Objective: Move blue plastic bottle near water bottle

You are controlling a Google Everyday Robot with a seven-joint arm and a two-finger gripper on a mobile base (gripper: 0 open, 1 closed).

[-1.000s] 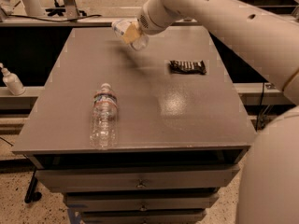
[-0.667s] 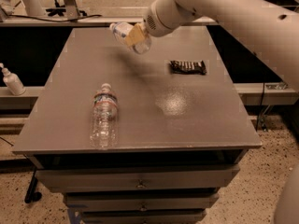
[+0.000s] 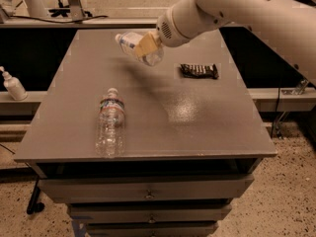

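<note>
The blue plastic bottle is held in the air above the back middle of the grey table, tilted with its white cap pointing left. My gripper is shut on it, its tan fingers wrapped around the body. The water bottle, clear and ribbed with a narrow red-and-blue band, lies on its side near the table's front left, cap pointing away. The held bottle is well behind it and a little to its right.
A dark snack packet lies at the back right of the table. A white pump bottle stands on a lower shelf at the left. Drawers sit under the table top.
My arm has carried the blue plastic bottle forward, toward the table's middle. The water bottle and the packet have not moved.
</note>
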